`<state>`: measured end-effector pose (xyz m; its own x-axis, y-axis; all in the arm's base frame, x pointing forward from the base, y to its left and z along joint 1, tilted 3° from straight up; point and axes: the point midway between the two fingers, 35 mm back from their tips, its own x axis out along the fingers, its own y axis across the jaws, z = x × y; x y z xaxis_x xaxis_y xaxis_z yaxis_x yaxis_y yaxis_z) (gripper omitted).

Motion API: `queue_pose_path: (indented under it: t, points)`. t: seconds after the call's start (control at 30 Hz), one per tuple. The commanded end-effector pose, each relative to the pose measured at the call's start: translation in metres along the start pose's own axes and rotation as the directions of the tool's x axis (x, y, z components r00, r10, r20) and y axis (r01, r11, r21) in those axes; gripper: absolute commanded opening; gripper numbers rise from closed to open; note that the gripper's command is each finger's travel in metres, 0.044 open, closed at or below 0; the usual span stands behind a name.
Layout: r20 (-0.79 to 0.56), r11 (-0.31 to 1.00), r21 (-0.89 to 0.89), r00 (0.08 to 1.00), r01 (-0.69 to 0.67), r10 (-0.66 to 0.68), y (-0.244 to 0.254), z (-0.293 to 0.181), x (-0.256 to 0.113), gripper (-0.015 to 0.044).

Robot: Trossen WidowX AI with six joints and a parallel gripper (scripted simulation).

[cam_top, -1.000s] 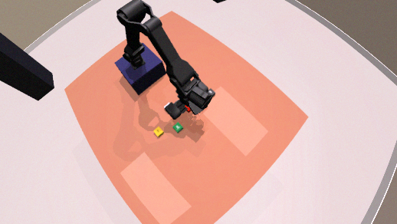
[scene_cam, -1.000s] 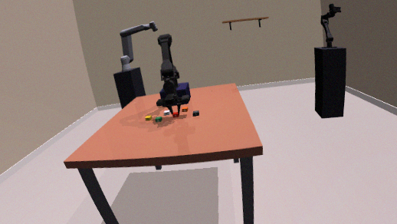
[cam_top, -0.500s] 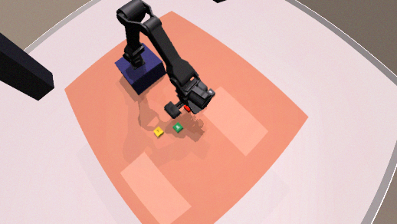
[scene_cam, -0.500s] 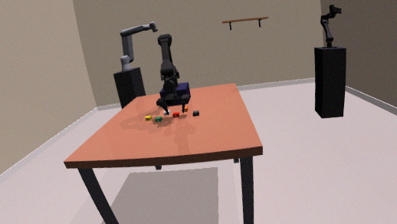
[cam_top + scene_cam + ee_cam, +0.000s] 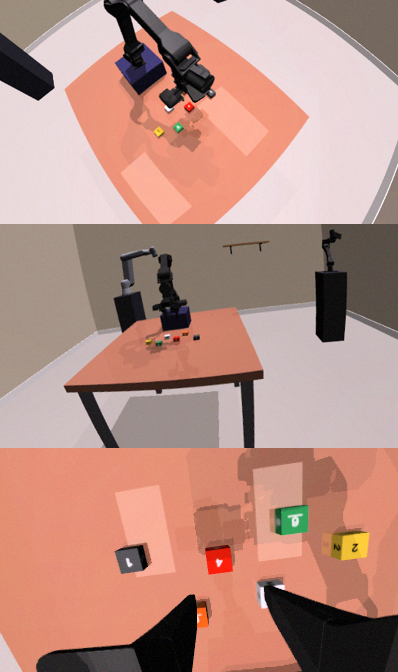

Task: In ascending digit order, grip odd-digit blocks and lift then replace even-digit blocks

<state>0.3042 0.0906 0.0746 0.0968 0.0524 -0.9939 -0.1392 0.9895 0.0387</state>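
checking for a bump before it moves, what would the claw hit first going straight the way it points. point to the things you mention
Probably the red block (image 5: 189, 107) (image 5: 176, 338) (image 5: 219, 562), just past the open claw's (image 5: 185, 98) (image 5: 170, 309) (image 5: 231, 592) tips in the wrist view; depth is unclear, so it might meet the tabletop (image 5: 230, 176) (image 5: 207, 358) (image 5: 75, 598) beside it.
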Motion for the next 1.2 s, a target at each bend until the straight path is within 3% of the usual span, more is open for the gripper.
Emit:
queue_pose_path:
  t: [0.0,0.27,0.5,0.67,0.73,0.87,1.0,1.17]
  points:
    - [-0.02,1.0,-0.002,1.0,0.006,-0.006,-0.001,-0.005,-0.003,0.012]
    - [-0.02,1.0,-0.002,1.0,0.007,-0.007,-0.004,-0.003,-0.003,0.012]
    - [-0.016,1.0,-0.003,1.0,0.016,-0.016,-0.09,0.033,-0.004,0.012]
    - [-0.016,1.0,-0.003,1.0,0.016,-0.016,-0.093,0.034,-0.004,0.012]
    - [-0.016,1.0,-0.003,1.0,0.016,-0.016,-0.094,0.035,0.009,0.0172]
    - [-0.017,1.0,-0.003,1.0,0.016,-0.016,-0.094,0.033,0.074,0.0278]
    - [-0.017,1.0,-0.003,1.0,0.016,-0.016,-0.094,0.032,0.077,0.0383]
    - [-0.017,1.0,-0.003,1.0,0.016,-0.016,-0.095,0.032,0.083,0.04]
